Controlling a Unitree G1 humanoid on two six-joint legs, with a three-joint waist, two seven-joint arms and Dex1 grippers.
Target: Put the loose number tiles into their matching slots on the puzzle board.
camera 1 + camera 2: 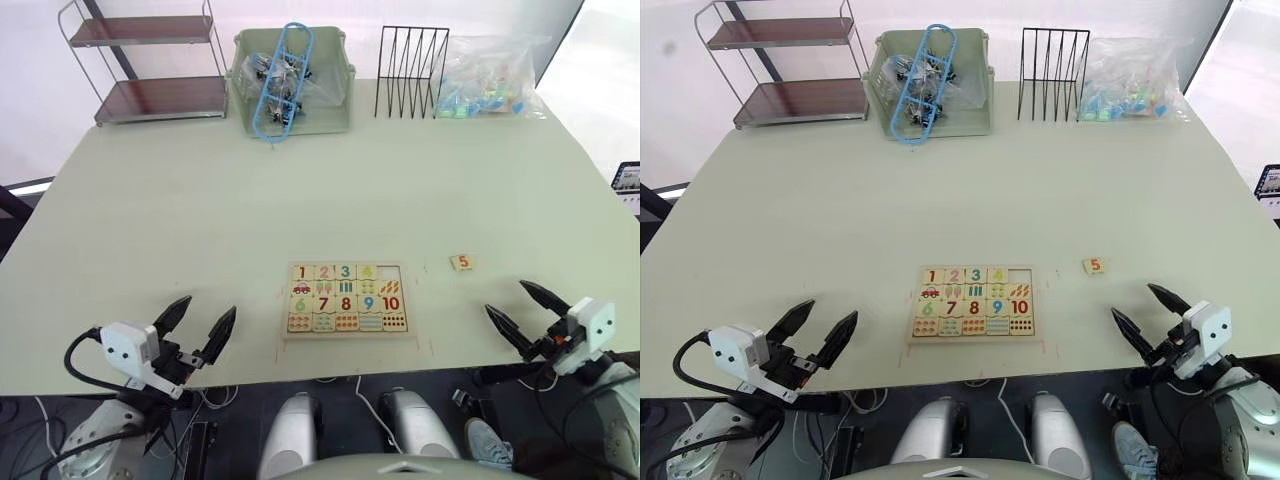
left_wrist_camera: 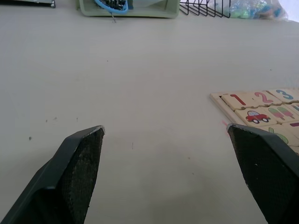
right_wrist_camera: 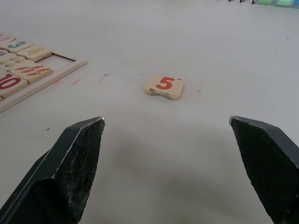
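Observation:
The puzzle board (image 1: 347,325) lies flat near the table's front edge, between my two arms. Tiles 1, 2, 3 and 4 sit in its top row, and the fifth slot (image 1: 391,272) at the row's right end is an empty recess. One loose number tile, a 5 (image 1: 462,262), lies on the table just right of the board. My right gripper (image 1: 505,296) hovers open in front of and slightly right of it, and the tile (image 3: 164,86) shows ahead between its fingers. My left gripper (image 1: 208,305) is open, left of the board, holding nothing.
Along the far edge stand a small two-tier shelf (image 1: 150,60), a green bin (image 1: 338,118) holding a blue plastic piece (image 1: 285,75), a black wire rack (image 1: 410,72) and a clear bag of coloured items (image 1: 490,80). A dark device (image 1: 628,180) shows past the right edge.

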